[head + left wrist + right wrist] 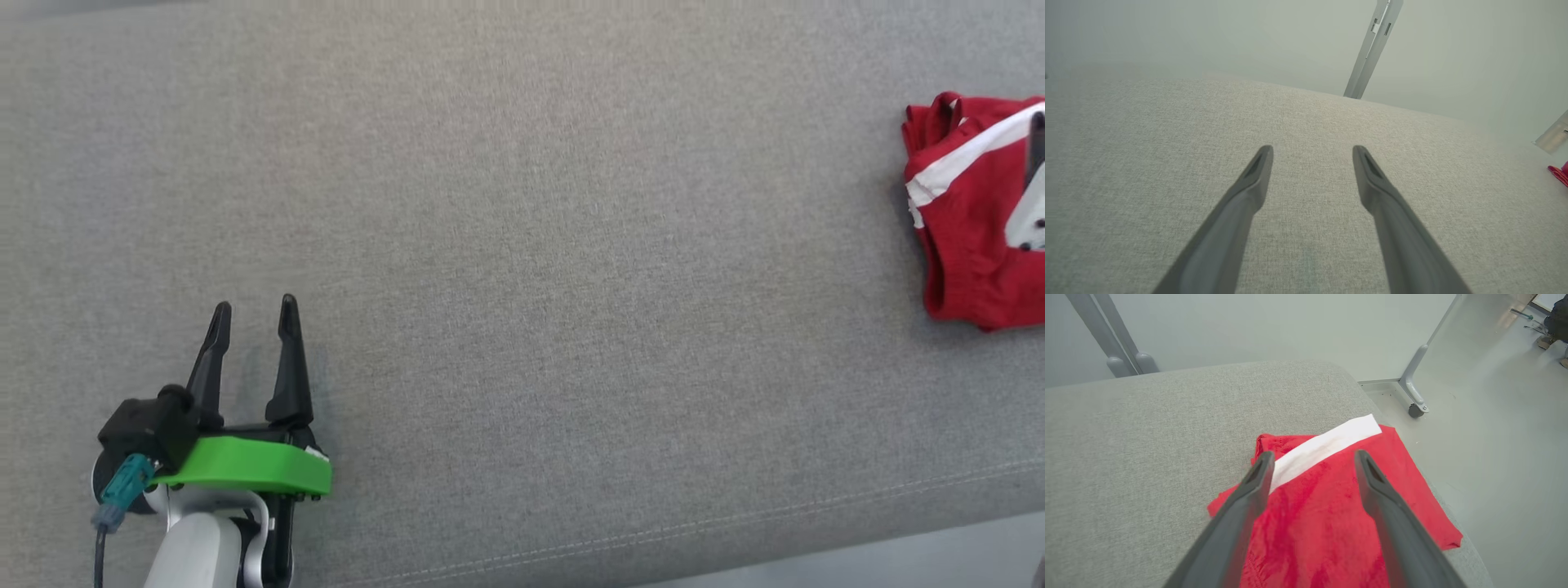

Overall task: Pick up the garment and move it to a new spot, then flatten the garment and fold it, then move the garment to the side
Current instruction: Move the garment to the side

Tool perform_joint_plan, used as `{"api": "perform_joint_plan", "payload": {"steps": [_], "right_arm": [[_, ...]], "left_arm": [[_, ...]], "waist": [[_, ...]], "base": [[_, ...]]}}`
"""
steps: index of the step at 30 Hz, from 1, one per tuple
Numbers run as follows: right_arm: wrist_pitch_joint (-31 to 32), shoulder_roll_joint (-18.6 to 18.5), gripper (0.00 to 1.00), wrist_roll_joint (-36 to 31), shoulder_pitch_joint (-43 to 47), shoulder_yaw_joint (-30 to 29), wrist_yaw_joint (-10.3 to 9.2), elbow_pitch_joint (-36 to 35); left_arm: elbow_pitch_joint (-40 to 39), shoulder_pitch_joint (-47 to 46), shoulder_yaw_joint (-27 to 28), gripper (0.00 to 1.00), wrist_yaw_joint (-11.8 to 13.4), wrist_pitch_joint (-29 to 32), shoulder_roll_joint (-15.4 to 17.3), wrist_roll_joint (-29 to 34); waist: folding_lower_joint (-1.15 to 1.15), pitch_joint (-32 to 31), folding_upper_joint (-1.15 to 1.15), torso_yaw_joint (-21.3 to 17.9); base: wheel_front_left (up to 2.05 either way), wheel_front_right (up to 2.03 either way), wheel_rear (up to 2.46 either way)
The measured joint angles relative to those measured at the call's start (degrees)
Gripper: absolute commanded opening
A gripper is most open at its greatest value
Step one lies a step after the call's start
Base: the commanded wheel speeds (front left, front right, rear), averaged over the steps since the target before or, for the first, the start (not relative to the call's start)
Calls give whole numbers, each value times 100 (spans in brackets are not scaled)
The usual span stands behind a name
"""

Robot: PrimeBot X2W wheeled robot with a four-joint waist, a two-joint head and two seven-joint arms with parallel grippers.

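The garment (971, 220) is red with a white stripe and lies folded at the far right of the grey cushioned surface (522, 245). In the right wrist view the garment (1331, 506) lies close to the surface's right edge, and my right gripper (1312, 457) hovers just above it, open, with nothing between its fingers. A pale part of that arm shows over the garment at the head view's right edge. My left gripper (253, 314) stands open at the lower left over bare fabric, far from the garment; its empty fingers (1257, 171) show in the left wrist view.
The surface's front seam and edge (816, 523) run along the bottom right. Beyond the right edge is pale floor (1494, 416) with a wheeled metal leg (1414, 400). Grey frame posts (1114, 343) stand behind the surface. A person's feet (1551, 339) are at the far corner.
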Motion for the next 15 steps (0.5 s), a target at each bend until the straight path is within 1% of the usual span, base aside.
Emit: {"api": "perform_joint_plan", "payload": {"steps": [6,11,13,15], "right_arm": [[-579,183,100,617,636,614,0,-493],[-1078,355,100,820,1269,1021,-1,-922],[-1377,399,100,846,1507,1237,-3,-1148],[-1644,508,100,904,1744,1327,-2,-1343]], "left_arm": [[146,207,182,100,224,7,-59,-126],[220,315,219,100,323,13,46,-85],[241,382,215,100,345,58,73,-78],[278,430,213,100,376,66,101,-43]], "waist": [[0,-467,0,96],[0,-824,0,231],[0,-942,0,311],[0,-1039,0,411]], "base": [[0,0,0],[0,0,0],[0,0,0],[0,0,0]]}}
